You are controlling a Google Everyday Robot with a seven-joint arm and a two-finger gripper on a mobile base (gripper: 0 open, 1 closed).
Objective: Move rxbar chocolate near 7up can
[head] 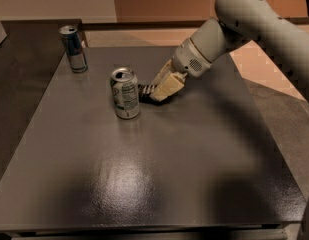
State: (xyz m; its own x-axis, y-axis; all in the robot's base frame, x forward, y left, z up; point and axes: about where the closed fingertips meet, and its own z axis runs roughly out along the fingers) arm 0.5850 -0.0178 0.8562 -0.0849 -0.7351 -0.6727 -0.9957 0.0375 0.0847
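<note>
The 7up can (125, 93) stands upright left of the table's middle, white and silver with green print. The rxbar chocolate (145, 90), a flat black wrapper with white stripes, sits low at the tabletop just right of the can, mostly hidden by the fingers. My gripper (158, 92) reaches in from the upper right and is opening at the bar, its cream fingers (167, 86) slanted down toward the can. I cannot tell whether the bar touches the table.
A taller slim blue-and-silver can (74, 49) stands at the back left of the dark grey table (144, 174). The white arm (244, 19) crosses the back right. The table's right edge drops to a lower floor.
</note>
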